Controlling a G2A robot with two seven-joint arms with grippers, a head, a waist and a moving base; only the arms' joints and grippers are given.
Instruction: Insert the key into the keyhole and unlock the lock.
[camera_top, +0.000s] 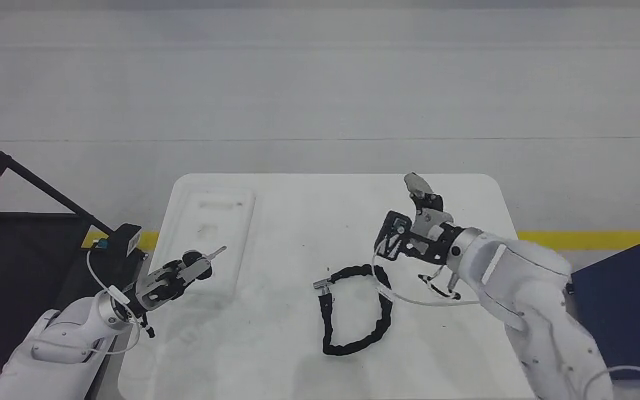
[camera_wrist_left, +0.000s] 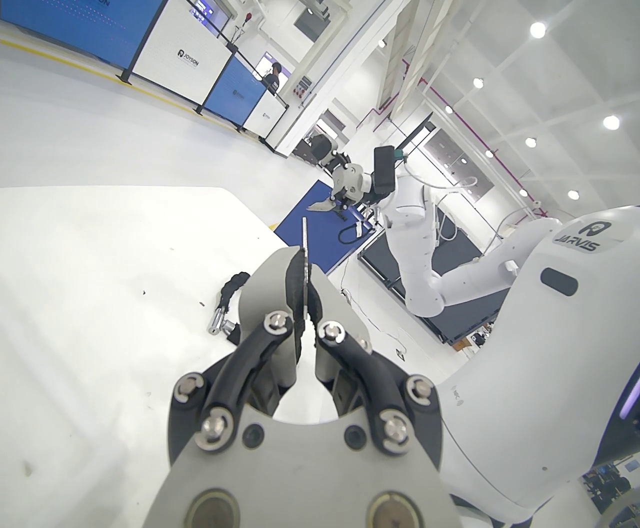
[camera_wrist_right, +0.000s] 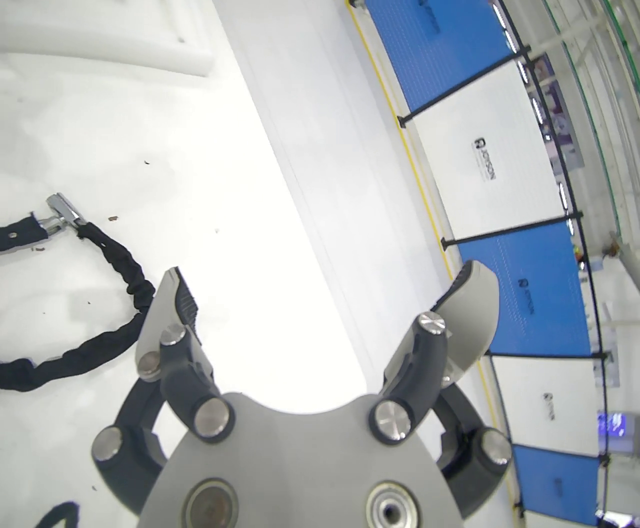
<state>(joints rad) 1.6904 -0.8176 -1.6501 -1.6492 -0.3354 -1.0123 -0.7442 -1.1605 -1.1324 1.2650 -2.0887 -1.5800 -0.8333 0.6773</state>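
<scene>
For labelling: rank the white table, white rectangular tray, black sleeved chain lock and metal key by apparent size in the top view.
white table
white rectangular tray
black sleeved chain lock
metal key

Short logo print — on partition panels (camera_wrist_right: 484, 165); white, blue.

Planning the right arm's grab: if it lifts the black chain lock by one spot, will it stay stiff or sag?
Probably sags: the chain lock lies in loose curves on the table, so free parts would likely droop. Its cloth sleeve should grip well; the shiny metal end looks slicker.
</scene>
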